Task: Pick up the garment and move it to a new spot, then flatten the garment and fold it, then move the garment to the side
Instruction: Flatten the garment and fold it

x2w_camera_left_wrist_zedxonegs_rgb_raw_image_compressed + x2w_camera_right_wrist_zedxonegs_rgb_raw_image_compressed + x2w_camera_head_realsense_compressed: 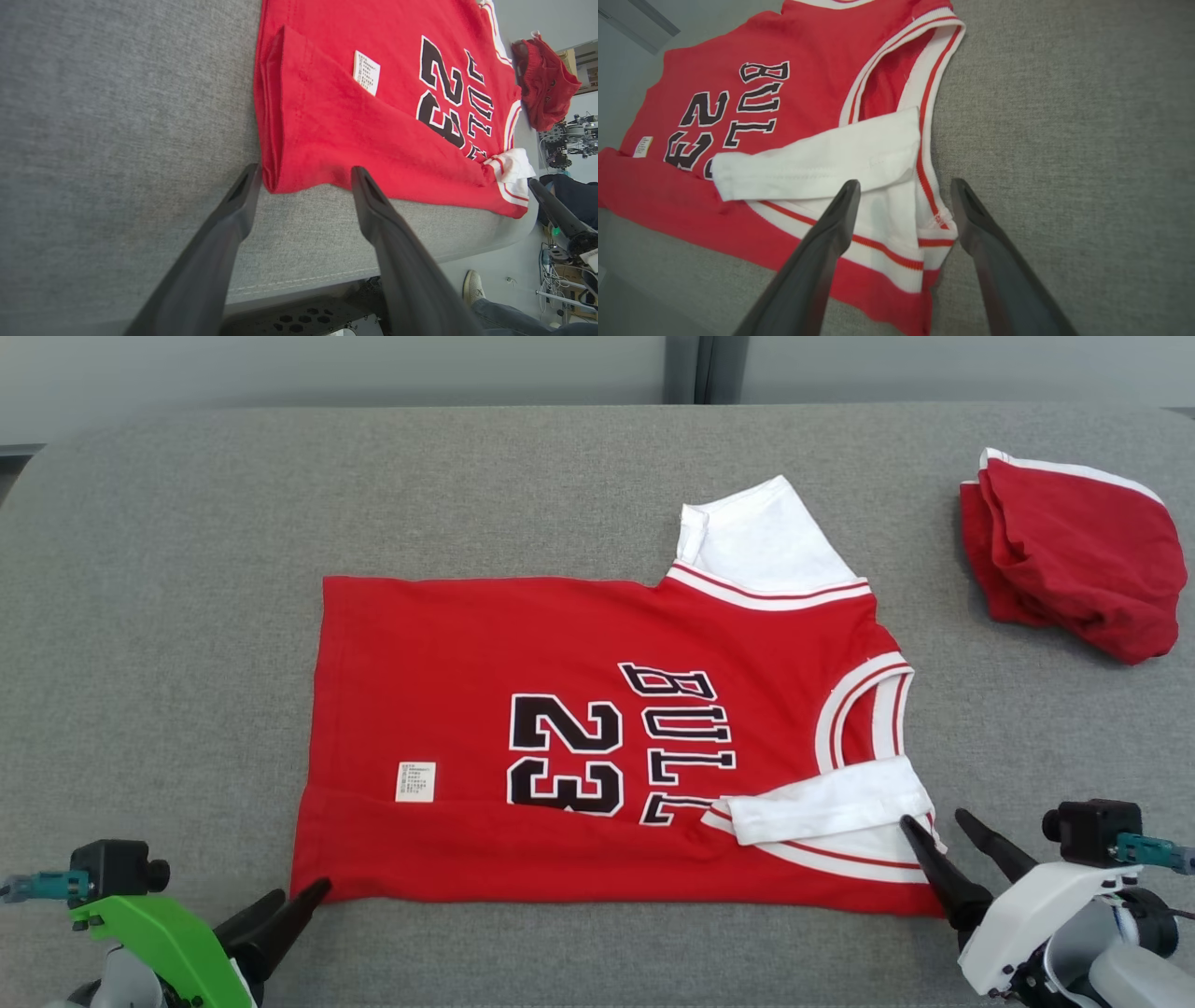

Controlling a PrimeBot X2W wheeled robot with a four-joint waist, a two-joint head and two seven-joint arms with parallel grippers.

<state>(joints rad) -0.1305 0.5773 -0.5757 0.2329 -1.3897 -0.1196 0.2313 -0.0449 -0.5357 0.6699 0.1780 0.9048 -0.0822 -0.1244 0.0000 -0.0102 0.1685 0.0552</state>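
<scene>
Looking down from the head view, Ana: what writing is the garment (597, 644) showing?

It is showing "BULL" and "23" in black with white edging, Ben, running sideways. The red garment is lying flat mid-worktop (168, 616), its near edge folded over and one white sleeve (826, 807) doubled onto the chest. A small white label (415, 781) is sitting near the hem, its print too small to read. A bunched red cloth (1074, 560) is lying well apart at the far right.

And the arms?

The left gripper (303, 893) is reaching in low from the lower left, tips at the hem corner. The right gripper (934, 819) is angling up at the neck-end corner, its jaws standing spread.

What is the left wrist view adding?

The left jaws are standing spread too, straddling the folded hem corner without pinching it. "23" is reading clearly here, the letters only in part. Past the worktop's edge a person's shoe (474, 284) and trouser leg are showing.

And the right wrist view?

The jaws are gaping wide, holding nothing. One finger is lying over the white sleeve, the other over bare grey fabric. "BUL" and "23" are showing turned round, and the red-and-white neckline trim (931, 93) is appearing close up.
</scene>
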